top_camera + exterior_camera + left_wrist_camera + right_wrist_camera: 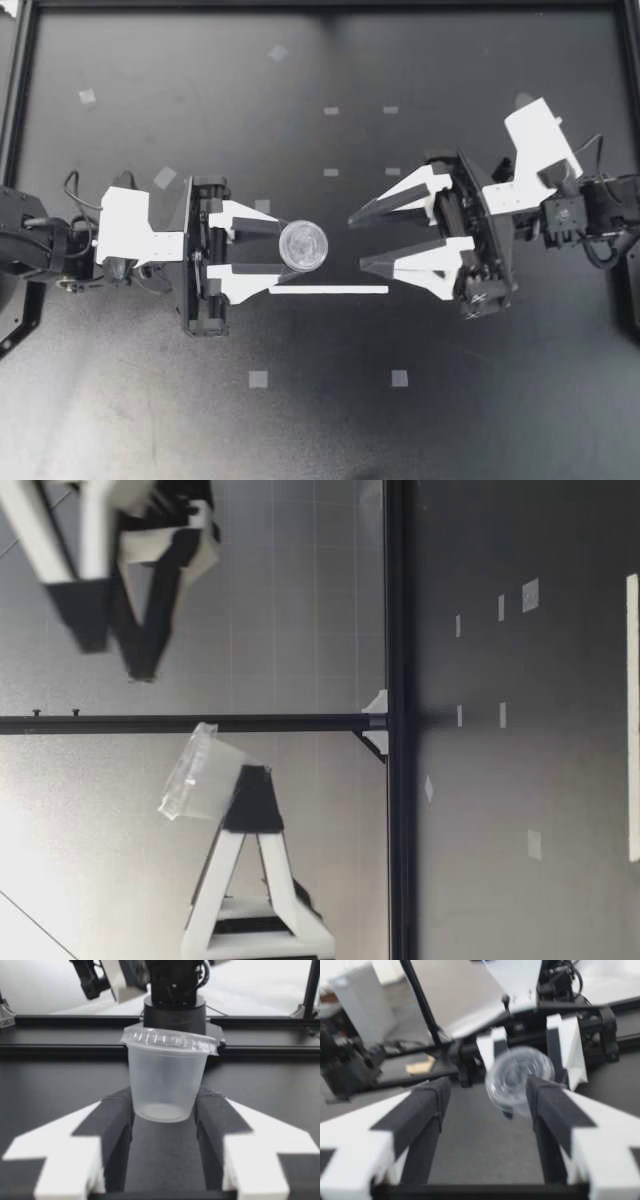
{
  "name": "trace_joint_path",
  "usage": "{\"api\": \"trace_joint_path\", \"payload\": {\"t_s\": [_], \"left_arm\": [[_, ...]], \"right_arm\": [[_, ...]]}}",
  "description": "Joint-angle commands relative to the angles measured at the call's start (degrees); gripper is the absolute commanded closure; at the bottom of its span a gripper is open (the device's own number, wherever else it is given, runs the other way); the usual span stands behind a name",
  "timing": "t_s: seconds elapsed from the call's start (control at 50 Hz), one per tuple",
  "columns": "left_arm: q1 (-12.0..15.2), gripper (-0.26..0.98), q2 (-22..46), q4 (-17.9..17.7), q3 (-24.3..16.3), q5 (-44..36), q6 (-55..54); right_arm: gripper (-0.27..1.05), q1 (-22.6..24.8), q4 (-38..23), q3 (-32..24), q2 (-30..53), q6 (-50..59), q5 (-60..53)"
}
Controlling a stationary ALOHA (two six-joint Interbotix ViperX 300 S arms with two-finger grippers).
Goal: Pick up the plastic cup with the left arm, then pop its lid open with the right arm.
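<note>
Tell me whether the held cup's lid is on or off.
On: a clear lid caps the cup in my left gripper.

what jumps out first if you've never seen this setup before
A small clear cup with a lid on is pinched in the left hand and held well above the black table, near its middle. Facing it, the right hand hangs wide open, apart from the cup. A thin white strip lies flat on the table beside the left hand.
</note>
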Motion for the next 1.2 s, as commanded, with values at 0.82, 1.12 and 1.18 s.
{"api": "trace_joint_path", "payload": {"t_s": [0.82, 1.12, 1.18], "left_arm": [[-0.2, 0.63, -1.2, 0.0, -0.9, -0.3, 0.0], [-0.1, 0.63, -1.2, 0.0, -0.9, -0.2, 0.0], [-0.1, 0.63, -1.1, 0.0, -0.9, -0.3, 0.0]], "right_arm": [[0.15, 0.5, 0.1, -1.2, 2.9, -3.3, -0.4], [0.15, 0.5, 0.2, -1.2, 3.1, -3.3, -0.4], [0.15, 0.5, 0.1, -1.2, 3.0, -3.3, -0.4]]}}
